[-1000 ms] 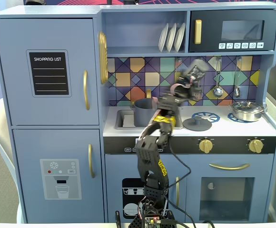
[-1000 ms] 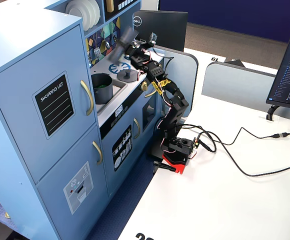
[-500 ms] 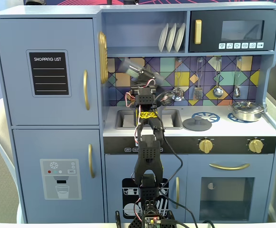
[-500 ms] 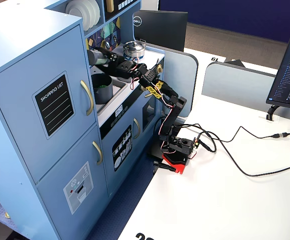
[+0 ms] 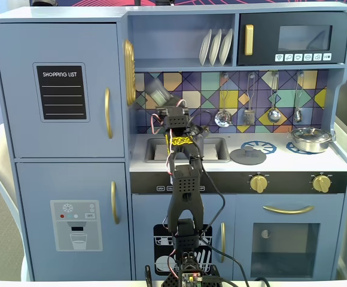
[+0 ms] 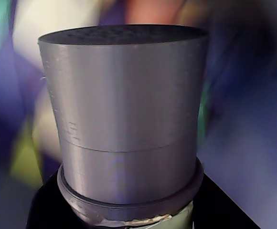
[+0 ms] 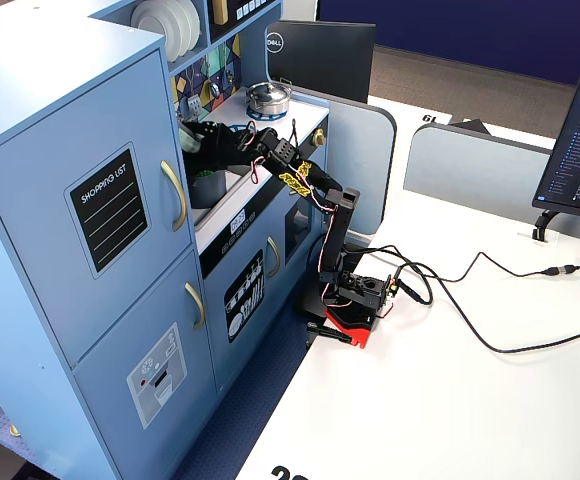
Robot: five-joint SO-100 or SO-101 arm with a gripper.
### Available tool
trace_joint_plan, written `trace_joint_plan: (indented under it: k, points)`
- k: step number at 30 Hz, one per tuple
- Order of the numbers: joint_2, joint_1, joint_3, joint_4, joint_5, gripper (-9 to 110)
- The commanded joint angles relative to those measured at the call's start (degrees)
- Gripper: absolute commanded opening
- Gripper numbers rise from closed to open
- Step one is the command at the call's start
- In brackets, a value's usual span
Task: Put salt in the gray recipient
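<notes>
The salt shaker [image 5: 157, 92] is a dark gray cylinder with a pale green label. It is held tilted above the sink, its top toward the upper left. In the wrist view its gray top [image 6: 124, 114] fills the frame, with a strip of green label at the bottom edge. My gripper [image 5: 166, 106] is shut on the shaker, and black fingers [image 6: 47, 212] show on both sides of it. The gray pot [image 7: 208, 187] sits in the sink below the gripper [image 7: 202, 140]. In the front fixed view the arm hides the pot.
A flat gray lid [image 5: 248, 156] lies on the left burner and a shiny steel pan [image 5: 310, 139] stands on the right burner. Utensils [image 5: 273, 113] hang on the tiled back wall. A shelf with plates [image 5: 215, 46] is above. The fridge door [image 5: 60, 89] is to the left.
</notes>
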State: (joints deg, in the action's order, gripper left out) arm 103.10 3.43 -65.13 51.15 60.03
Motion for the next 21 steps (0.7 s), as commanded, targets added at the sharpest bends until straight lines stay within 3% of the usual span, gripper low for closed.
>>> trace_joint_plan:
  k: [1, 6, 14, 21]
  points:
    - [2.02, 1.58, 1.58, -7.12, -0.88, 0]
    - [1.49, 2.46, 2.37, -22.41, -2.72, 0]
    - [0.70, -1.67, 3.52, 4.39, 0.62, 0]
    - [0.79, 2.11, 0.88, -25.49, -6.68, 0]
